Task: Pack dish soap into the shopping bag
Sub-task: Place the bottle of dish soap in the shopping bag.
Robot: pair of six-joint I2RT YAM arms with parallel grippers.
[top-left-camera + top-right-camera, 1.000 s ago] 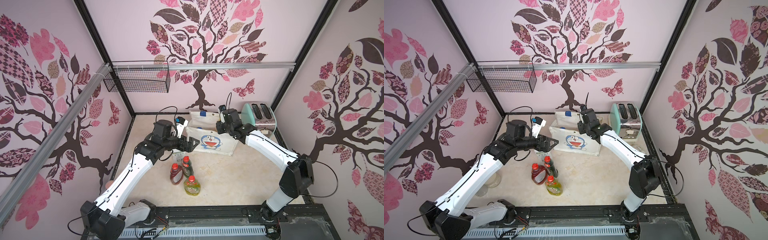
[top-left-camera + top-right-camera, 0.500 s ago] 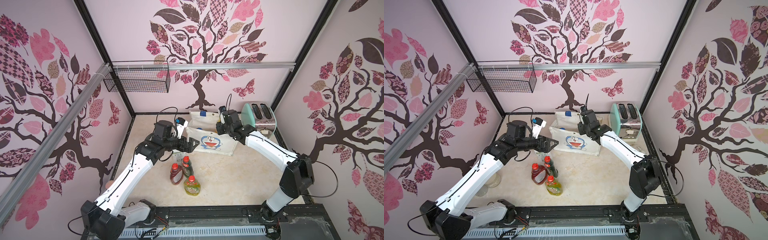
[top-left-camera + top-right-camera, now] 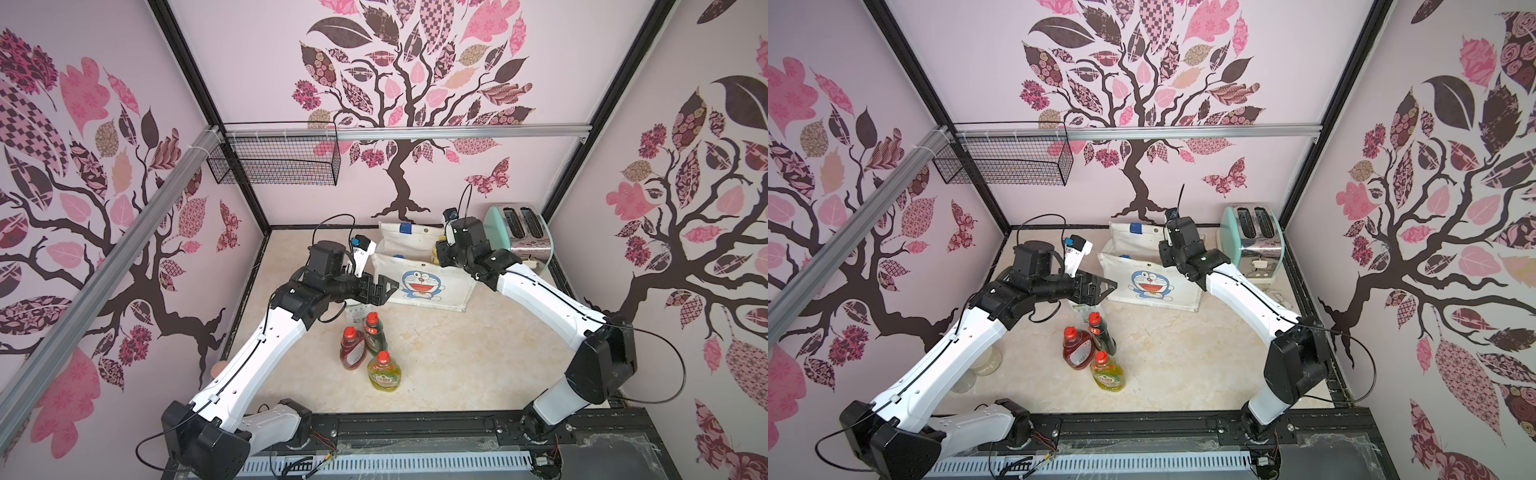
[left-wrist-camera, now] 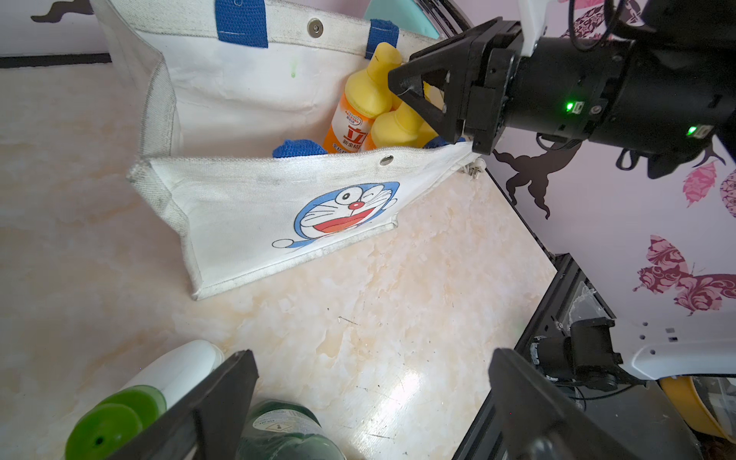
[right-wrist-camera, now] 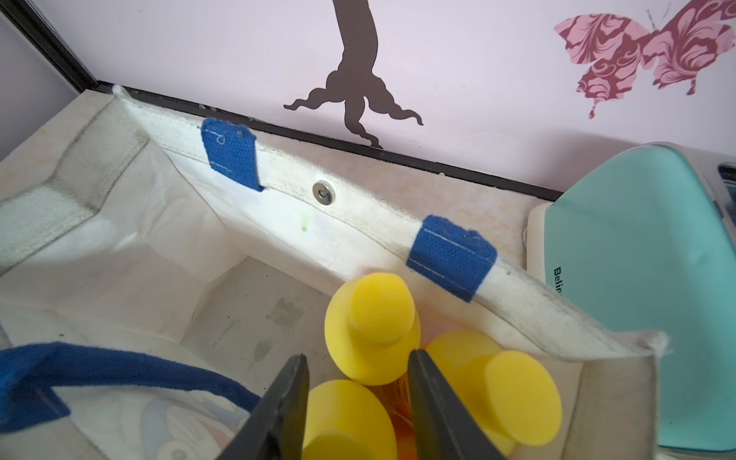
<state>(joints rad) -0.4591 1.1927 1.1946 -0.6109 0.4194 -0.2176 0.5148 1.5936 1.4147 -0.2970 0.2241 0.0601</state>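
Note:
The white shopping bag (image 3: 419, 282) (image 3: 1154, 286) with a blue cat face stands open at the back of the table. Inside it are orange dish soap bottles with yellow caps (image 5: 372, 318) (image 4: 358, 107). My right gripper (image 5: 356, 356) reaches into the bag's mouth, open, its fingers on either side of one yellow cap (image 5: 346, 418), with a gap on one side. My left gripper (image 4: 370, 358) (image 3: 384, 289) hangs wide open and empty beside the bag, above a white bottle with a green cap (image 4: 115, 418) (image 3: 354, 311). Red (image 3: 351, 345), dark green (image 3: 375, 330) and yellow-green (image 3: 384, 372) bottles stand in front.
A mint-green toaster (image 3: 519, 228) (image 5: 637, 298) stands right of the bag against the back wall. A black wire basket (image 3: 274, 160) hangs from the rail at the upper left. Clear cups (image 3: 988, 359) sit by the left wall under my left arm.
The right gripper's jaws have spread apart inside the bag's mouth. Both arms have stayed almost where they were, and the left gripper is still wide open.

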